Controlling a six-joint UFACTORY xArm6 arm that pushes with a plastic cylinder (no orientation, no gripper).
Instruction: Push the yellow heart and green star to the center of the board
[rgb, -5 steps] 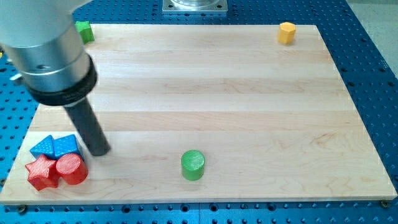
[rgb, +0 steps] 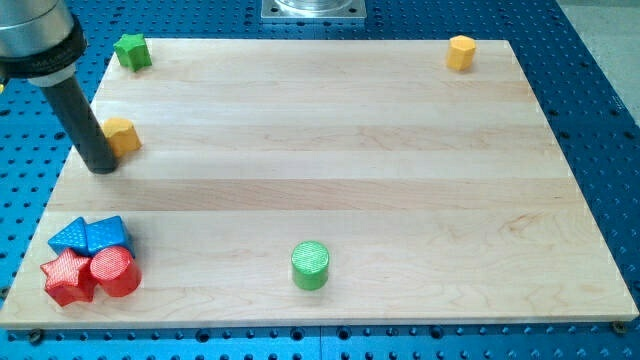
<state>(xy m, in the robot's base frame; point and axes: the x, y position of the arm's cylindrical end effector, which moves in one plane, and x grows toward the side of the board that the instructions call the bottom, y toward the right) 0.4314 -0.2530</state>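
Observation:
The yellow heart lies near the board's left edge, at mid height. The green star sits in the board's top left corner. My tip rests on the board just left of and slightly below the yellow heart. The rod's side is against or very close to the heart's left side. The green star is well above the tip.
A yellow hexagon block sits at the top right corner. A green cylinder stands near the bottom middle. Two blue blocks, a red star and a red cylinder cluster at the bottom left corner.
The rod has moved up and to the left, from beside the blue blocks to beside the yellow heart. The heart, hidden by the arm before, now shows.

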